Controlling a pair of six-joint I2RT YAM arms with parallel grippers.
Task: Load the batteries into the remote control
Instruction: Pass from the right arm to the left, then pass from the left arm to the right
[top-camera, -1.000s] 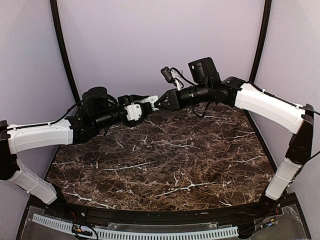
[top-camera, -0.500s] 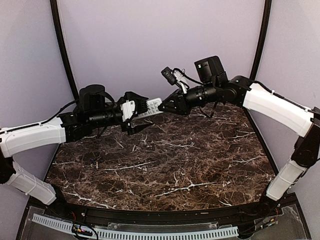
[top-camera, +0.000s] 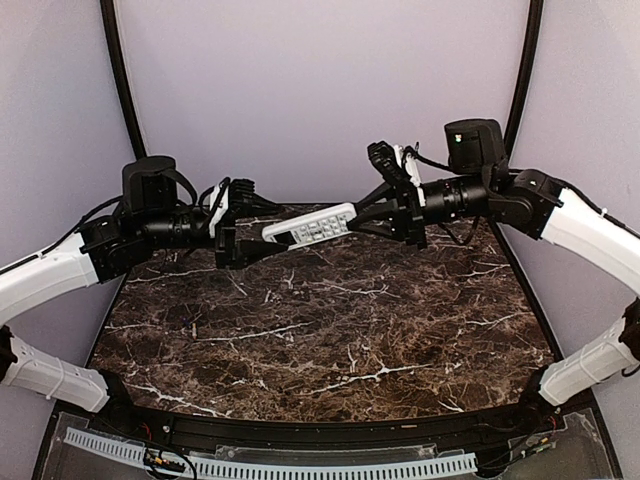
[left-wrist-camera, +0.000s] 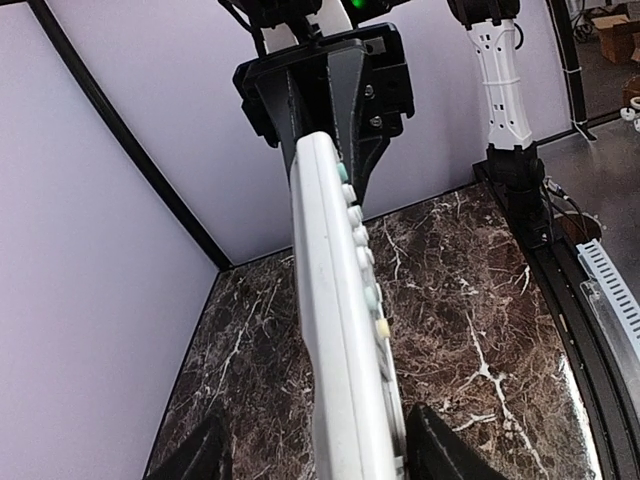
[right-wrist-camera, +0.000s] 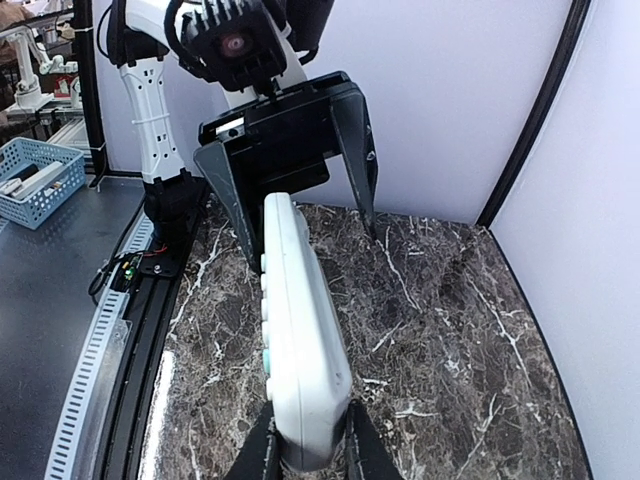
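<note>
The white remote control (top-camera: 310, 225) hangs in the air above the back of the table, buttons facing the camera. My right gripper (top-camera: 352, 222) is shut on its right end; in the right wrist view the remote (right-wrist-camera: 298, 340) is pinched between the two fingers of that gripper (right-wrist-camera: 310, 455). My left gripper (top-camera: 262, 228) is open, and the remote's left end lies between its spread fingers. In the left wrist view the remote (left-wrist-camera: 335, 330) passes through the gripper's gap (left-wrist-camera: 315, 455), close to the right finger (left-wrist-camera: 440, 450). No batteries are in view.
The dark marble tabletop (top-camera: 330, 330) lies below both arms. A white slotted cable duct (top-camera: 300, 465) runs along the near edge. A blue basket (right-wrist-camera: 38, 180) stands off the table beyond the left arm's base.
The left gripper has opened and drawn back to the left. The right gripper has moved right with the remote in it, so more of the remote now shows between the two.
</note>
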